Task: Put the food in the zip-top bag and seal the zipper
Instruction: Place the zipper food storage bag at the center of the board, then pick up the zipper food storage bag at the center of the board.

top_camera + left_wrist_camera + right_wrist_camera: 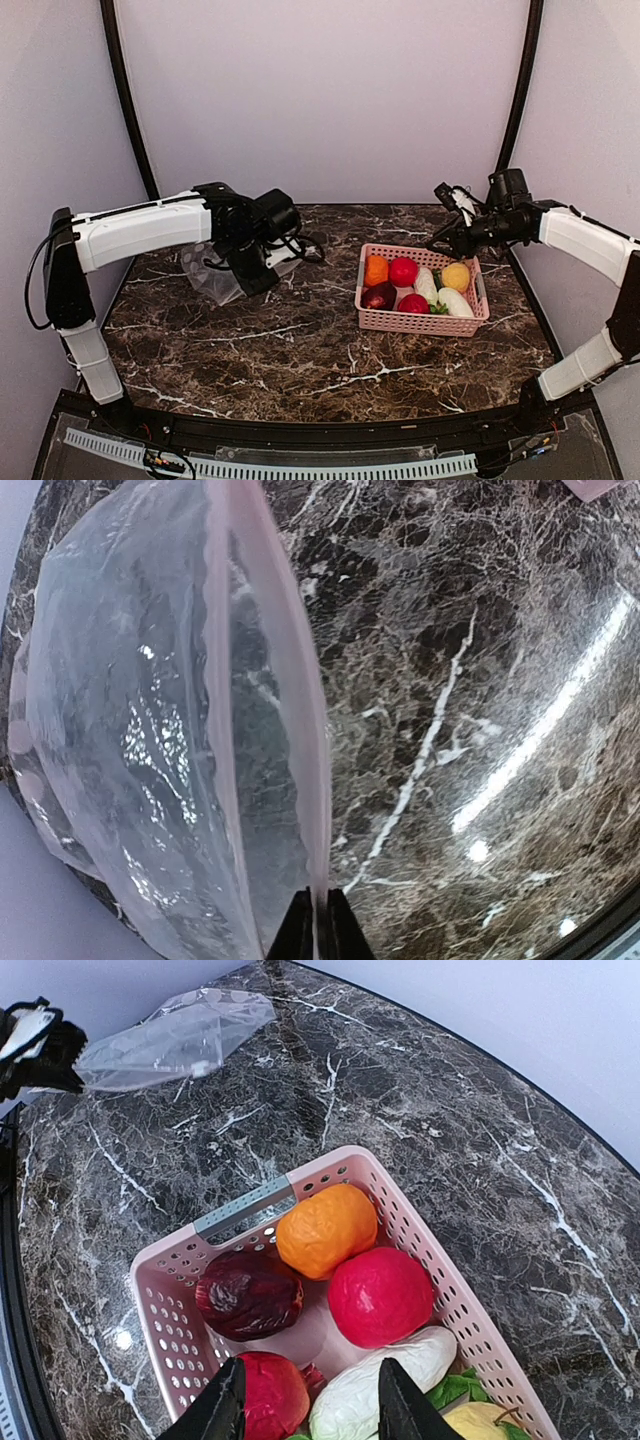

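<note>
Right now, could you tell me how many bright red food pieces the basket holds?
2. One red piece lies in the pink basket's far row, beside the orange piece; the other red piece lies at its near wall, beside the dark maroon piece. More may be hidden.

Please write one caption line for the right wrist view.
Open right gripper above the pink slotted plastic basket holding toy fruits and vegetables.

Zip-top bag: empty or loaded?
Empty. The bag shows nothing inside; the food sits in the pink basket.
</note>
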{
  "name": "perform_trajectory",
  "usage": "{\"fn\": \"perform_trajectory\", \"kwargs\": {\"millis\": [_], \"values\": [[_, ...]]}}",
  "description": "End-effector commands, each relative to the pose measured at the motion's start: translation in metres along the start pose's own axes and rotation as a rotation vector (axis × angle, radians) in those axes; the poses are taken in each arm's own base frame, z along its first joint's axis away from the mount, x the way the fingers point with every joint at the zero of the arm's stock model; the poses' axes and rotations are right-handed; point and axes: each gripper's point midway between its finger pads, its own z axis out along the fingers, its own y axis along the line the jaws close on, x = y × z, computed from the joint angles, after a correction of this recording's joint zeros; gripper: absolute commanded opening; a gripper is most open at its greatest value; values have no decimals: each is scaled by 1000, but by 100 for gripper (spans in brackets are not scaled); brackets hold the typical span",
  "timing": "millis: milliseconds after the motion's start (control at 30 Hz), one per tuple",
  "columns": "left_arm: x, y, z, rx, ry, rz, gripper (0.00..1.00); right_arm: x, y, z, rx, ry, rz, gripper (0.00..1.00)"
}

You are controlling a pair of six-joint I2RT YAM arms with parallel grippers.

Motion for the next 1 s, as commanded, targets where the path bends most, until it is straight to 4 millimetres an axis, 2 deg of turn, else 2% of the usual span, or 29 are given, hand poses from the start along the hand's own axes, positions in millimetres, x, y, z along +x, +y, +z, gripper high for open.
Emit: {"fn": "perform_trajectory", "kwargs": {"millis": [0, 33, 167, 233, 267, 300, 333, 367, 467, 600, 633, 733, 800, 967], "values": [[-8, -16, 2, -38, 4, 21, 17, 3, -2, 4, 1, -24, 27, 43], [-17, -14, -5, -62, -21, 12, 27, 4, -1, 4, -4, -25, 32, 43], [-57, -37, -44, -46, -243, 24, 45, 9, 5, 4, -21, -36, 26, 43], [-70, -52, -66, -52, -358, 44, 50, 11, 5, 5, -21, -38, 27, 43], [-66, -49, -67, -89, -372, 49, 50, 12, 6, 5, -25, -37, 29, 43], [-73, -48, -75, -117, -432, 36, 51, 12, 6, 6, -28, -37, 29, 43], [-64, -41, -62, -192, -405, 44, 51, 12, 6, 5, -29, -39, 26, 43], [-66, -37, -63, -222, -433, 34, 51, 11, 6, 5, -27, -40, 21, 43], [-44, -26, -35, -353, -360, 56, 50, 13, 6, 3, -10, -42, 2, 43], [-24, -17, -11, -464, -304, 34, 49, 11, 5, -1, 16, -49, -19, 43], [-22, -17, -8, -466, -302, 31, 49, 9, 6, -3, 18, -54, -18, 43], [-13, -25, 10, -443, -289, 28, 59, 4, 10, -8, 13, -71, -24, 43], [-9, -28, 21, -444, -275, 30, 62, 4, 10, -9, 17, -74, -29, 43], [0, -37, 50, -452, -198, 72, 61, 6, 8, -8, 23, -68, -29, 44]]}}
